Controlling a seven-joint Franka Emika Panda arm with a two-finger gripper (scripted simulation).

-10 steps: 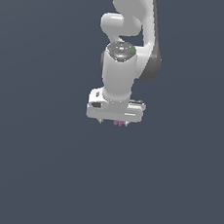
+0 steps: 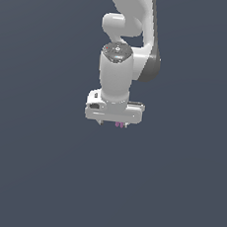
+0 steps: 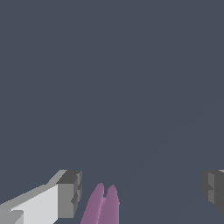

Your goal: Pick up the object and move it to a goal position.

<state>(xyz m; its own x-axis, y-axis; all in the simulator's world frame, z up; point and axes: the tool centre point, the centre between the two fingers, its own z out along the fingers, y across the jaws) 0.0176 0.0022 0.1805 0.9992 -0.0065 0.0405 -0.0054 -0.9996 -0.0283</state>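
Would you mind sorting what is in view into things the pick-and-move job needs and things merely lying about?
Belongs to the job:
- magenta object, between the fingers
- gripper, open

Lying about:
- nothing else visible

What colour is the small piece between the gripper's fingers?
Pink-purple, magenta. The piece shows best in the wrist view, between the grey fingers of the gripper.

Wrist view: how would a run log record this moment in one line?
gripper: open | small magenta piece: between fingers, not clamped | contact: unclear
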